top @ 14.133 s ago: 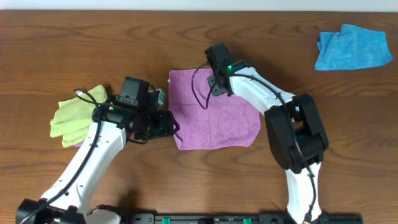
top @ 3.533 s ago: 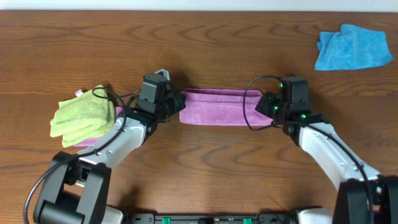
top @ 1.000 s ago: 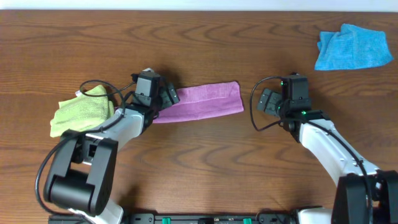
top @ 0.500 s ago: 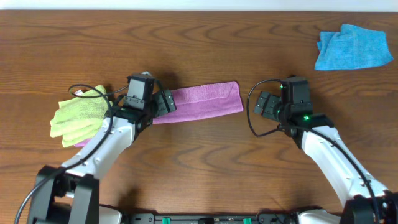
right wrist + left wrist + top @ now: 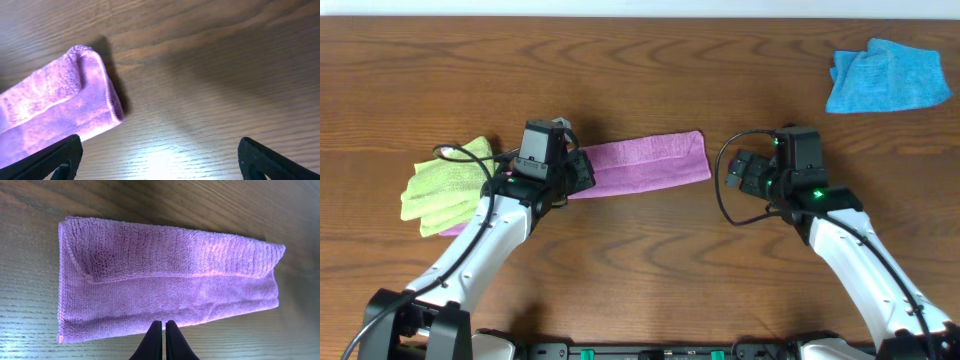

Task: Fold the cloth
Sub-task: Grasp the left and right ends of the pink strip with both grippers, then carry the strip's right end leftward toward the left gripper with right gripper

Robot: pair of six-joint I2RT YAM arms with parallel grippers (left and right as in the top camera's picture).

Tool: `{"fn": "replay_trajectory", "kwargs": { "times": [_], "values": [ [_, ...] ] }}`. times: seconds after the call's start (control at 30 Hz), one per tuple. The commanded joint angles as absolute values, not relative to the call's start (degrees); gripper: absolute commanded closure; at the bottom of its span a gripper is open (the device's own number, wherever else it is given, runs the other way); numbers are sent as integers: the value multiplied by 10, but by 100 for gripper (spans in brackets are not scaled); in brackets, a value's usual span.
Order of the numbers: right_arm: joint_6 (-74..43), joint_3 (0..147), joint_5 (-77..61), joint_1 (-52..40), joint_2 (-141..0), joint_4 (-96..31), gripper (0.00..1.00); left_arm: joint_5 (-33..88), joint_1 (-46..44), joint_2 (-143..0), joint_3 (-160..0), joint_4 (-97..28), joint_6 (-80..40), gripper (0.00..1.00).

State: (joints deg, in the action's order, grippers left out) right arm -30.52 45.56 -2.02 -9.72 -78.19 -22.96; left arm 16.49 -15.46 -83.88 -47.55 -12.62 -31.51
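The cloth is a purple-magenta strip, folded over along its length, lying on the table slightly slanted. In the left wrist view the cloth fills the frame with a stitched hem running across its middle. My left gripper is at the strip's left end, shut, its tips together at the cloth's near edge with nothing visible between them. My right gripper stands open just right of the strip's right end, apart from it. The right wrist view shows that end of the cloth beyond the left finger.
A lime-green cloth lies bunched beside the left arm, with a bit of purple fabric showing under it. A bright blue cloth lies crumpled at the far right.
The left gripper's jaws have gone from open to shut. The left arm has shifted a little toward the far side of the table. The cloth has gone from spread out to folded in a strip, and the right arm has moved off it to the right and up.
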Motion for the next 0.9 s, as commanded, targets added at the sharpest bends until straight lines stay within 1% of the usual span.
{"fn": "replay_trajectory", "kwargs": {
  "times": [0.0, 0.13, 0.4, 0.47, 0.67, 0.87],
  "values": [
    [-346, 462, -55, -102, -773, -229, 1, 157, -154, -847, -493, -110, -324, 94],
    [-381, 462, -81, -103, -773, -219, 1, 148, -155, -886, -494, -76, -342, 94],
    [-418, 462, -84, -141, -795, -184, 1, 144, -155, -992, -536, -78, -346, 95],
    [-437, 462, -84, -143, -814, -172, 1, 134, -156, -1005, -550, -86, -331, 94],
    [-469, 462, -102, -143, -867, -126, 1, 44, -170, -1013, -572, -133, -259, 94],
    [-502, 462, -121, -143, -897, -92, 1, 6, -177, -1019, -572, -143, -236, 95]
  ]
}}
